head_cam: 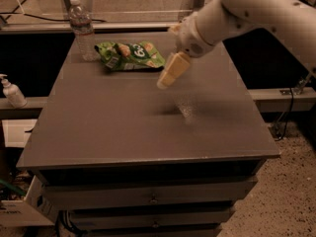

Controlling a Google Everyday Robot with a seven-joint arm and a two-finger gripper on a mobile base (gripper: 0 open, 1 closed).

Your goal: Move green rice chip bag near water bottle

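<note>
The gripper (170,74) is held above the table (123,132), clear of its surface, as is suggested by the shadow cast beneath it. Whether it is wide or narrow cannot be told, but nothing is seen to be carried in it. The bag (129,56) is laid flat on the table just beside the gripper, on the side toward the bottle (81,28), and is not touched by it. The bottle is stood upright beyond the bag, farther from the gripper, with the bag's nearest edge just beside its base; contact between them cannot be made out. Since the bag is lodged next to the bottle, the placing is judged done or nearly so, and the raised pose is read as one by which the bag is left undisturbed. A pump bottle (12,92) is seen well apart from the gripper, off the table.
</note>
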